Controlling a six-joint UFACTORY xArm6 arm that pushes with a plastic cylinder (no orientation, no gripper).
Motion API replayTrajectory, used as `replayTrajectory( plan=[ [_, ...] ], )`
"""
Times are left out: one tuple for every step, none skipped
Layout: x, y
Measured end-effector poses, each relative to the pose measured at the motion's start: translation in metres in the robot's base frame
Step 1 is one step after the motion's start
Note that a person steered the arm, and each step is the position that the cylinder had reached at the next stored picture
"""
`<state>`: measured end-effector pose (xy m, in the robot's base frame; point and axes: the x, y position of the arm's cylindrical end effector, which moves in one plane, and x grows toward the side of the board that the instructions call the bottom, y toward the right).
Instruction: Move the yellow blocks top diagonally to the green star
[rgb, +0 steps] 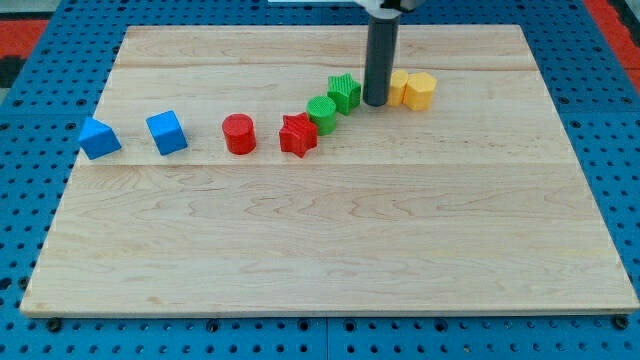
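Nearest the camera runs the front edge of the pale wooden board (330, 290), a wide bare stretch of planks resting on a blue perforated base (20, 200) that frames it on every side. Farther back, a loose line of small plastic blocks crosses the board. At the view's left sits a blue wedge-like block (99, 138), and just to its right, apart from it, a blue cube (166, 132). Well to the right of those stands a red cylinder (239, 134), and beside it, with a small gap, a red star-shaped block (298, 134). Touching that red star on its upper right is a green cylinder (322, 113), and touching that in turn, a step farther back and right, is the green star (344, 92). Just right of the green star the dark rod comes straight down from the view's top, and my tip (375, 103) rests on the board in the narrow space between the green star and the two yellow blocks. The rod carries no gripper, so nothing opens, closes or holds anything; the tip only stands beside the blocks. The nearer yellow block (398, 87) is partly hidden behind the rod, so its shape cannot be made out, and whether the tip touches it cannot be told. Pressed against its right side is a yellow hexagonal block (421, 91). Both yellow blocks lie level with the green star, at its right.
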<state>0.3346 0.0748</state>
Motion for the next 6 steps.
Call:
replayTrajectory(
  plan=[
    [-0.006,0.018],
    [0.015,0.019],
    [0.041,0.062],
    [0.012,0.066],
    [-0.028,0.028],
    [-0.032,0.019]
  ],
)
